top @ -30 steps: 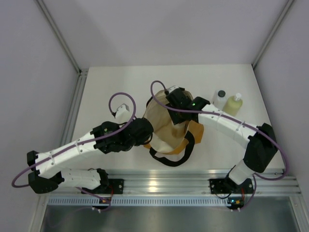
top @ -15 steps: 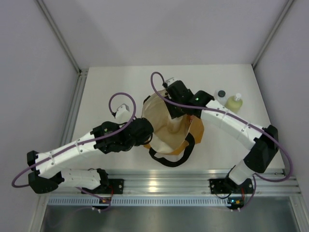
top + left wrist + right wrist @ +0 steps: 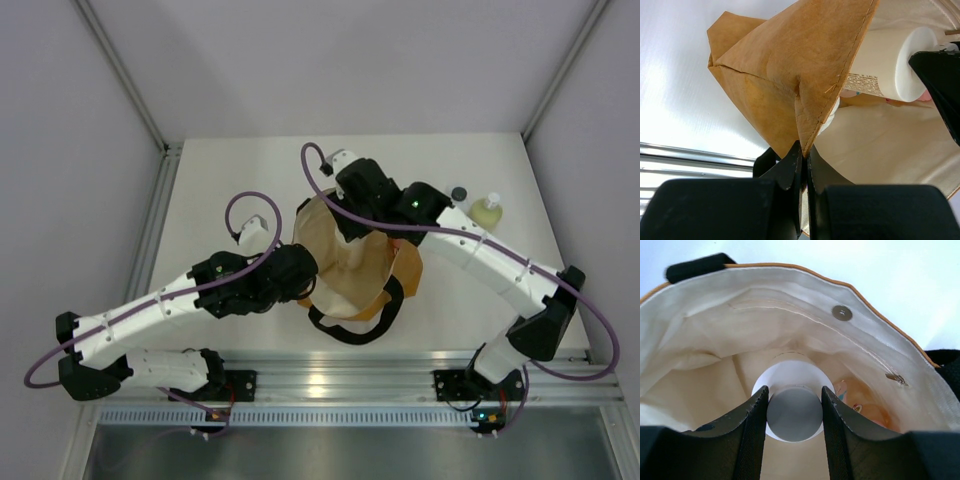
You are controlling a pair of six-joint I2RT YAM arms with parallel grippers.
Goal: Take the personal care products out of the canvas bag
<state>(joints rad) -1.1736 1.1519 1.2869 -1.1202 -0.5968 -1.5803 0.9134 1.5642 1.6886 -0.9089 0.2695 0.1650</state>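
The canvas bag [image 3: 345, 285] lies mid-table with its mouth open. My left gripper [image 3: 804, 150] is shut on the bag's tan edge [image 3: 785, 60] and holds it up. My right gripper [image 3: 792, 395] is inside the bag's cream lining [image 3: 765, 295], shut on the top of the beige wide-topped bottle [image 3: 792, 371], which also shows in the left wrist view [image 3: 885, 65]. The slim orange bottle [image 3: 862, 405] lies deeper in the bag. The whitish bottle with dark cap [image 3: 458, 196] and the yellow-green bottle [image 3: 487, 211] stand on the table to the bag's right.
One of the bag's black loop handles [image 3: 350, 325] lies toward the near edge. A metal rail [image 3: 330, 375] runs along the table's front. Grey walls stand on both sides. Purple cables loop over both arms.
My right wrist has shifted toward the far left over the bag's mouth. The left arm and the two bottles on the table have not moved.
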